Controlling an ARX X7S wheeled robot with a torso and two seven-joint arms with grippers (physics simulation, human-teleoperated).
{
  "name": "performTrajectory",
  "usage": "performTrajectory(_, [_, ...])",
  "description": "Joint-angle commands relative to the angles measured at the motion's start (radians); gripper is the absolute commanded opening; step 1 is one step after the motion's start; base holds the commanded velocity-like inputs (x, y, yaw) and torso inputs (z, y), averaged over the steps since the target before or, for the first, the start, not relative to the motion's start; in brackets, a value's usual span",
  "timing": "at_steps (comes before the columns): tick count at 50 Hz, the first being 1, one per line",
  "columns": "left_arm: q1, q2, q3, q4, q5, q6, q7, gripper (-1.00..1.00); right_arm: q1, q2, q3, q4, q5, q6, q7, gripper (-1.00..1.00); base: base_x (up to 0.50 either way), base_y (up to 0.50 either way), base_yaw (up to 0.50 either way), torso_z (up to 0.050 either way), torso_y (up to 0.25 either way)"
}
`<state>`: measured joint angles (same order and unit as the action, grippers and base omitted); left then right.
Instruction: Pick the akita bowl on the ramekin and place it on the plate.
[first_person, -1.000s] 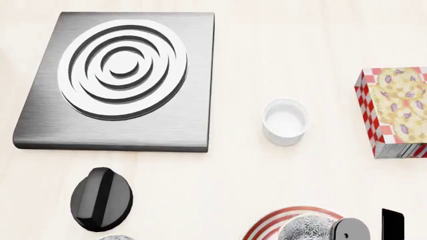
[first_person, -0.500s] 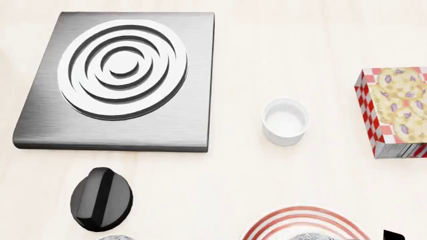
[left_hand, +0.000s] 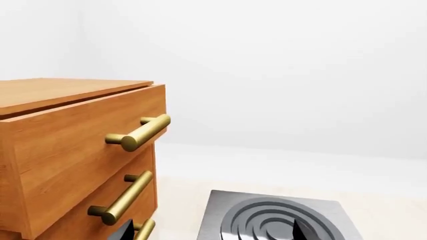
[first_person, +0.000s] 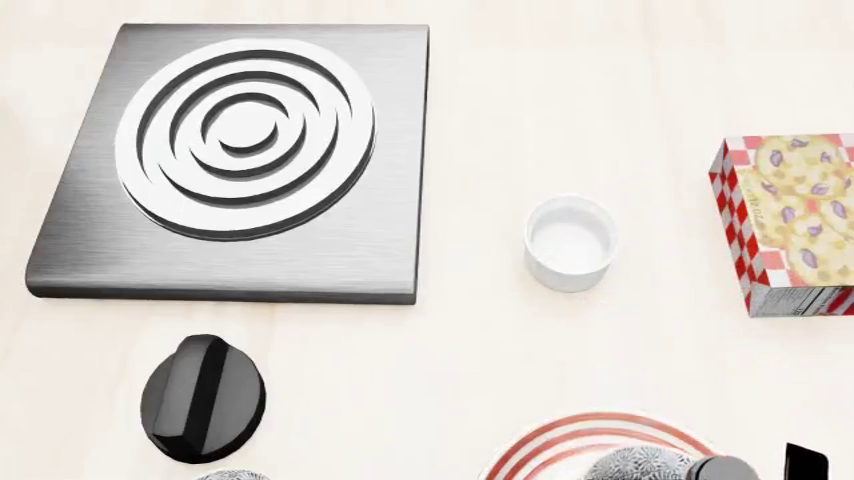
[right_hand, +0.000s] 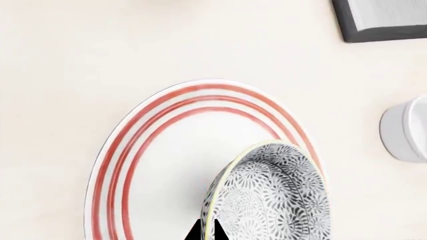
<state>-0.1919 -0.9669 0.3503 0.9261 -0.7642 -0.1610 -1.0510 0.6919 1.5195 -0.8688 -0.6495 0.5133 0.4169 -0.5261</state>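
At the bottom edge of my head view I see the small grey-black speckled floral akita bowl (right_hand: 270, 200) over the big white red-ringed plate (right_hand: 160, 165), its patterned inside facing the wrist camera, rim seen as a curve. My right gripper (right_hand: 203, 231) pinches that rim. Farther up sits the plain white glossy ramekin (first_person: 571, 242), empty. Left gripper: I cannot tell its state.

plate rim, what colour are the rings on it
Red concentric rings on the white plate, clearest in the right wrist view.
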Motion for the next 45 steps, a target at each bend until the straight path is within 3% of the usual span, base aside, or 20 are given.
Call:
performTrajectory(1, [0.000,-0.002,-0.001,-0.001,-0.002,0.002,-0.001,1.00,0.030,-0.025,-0.002,0.027,-0.013,-0.011,0.014,-1.00,0.00,0.00,0.00,0.015,0.000])
performTrajectory(45, [-0.001,-0.007,-0.003,-0.003,0.000,0.007,-0.001,1.00,-0.057,-0.114,-0.055,0.106,-0.055,-0.090,0.104,-1.00,0.00,0.00,0.00,0.000,0.000])
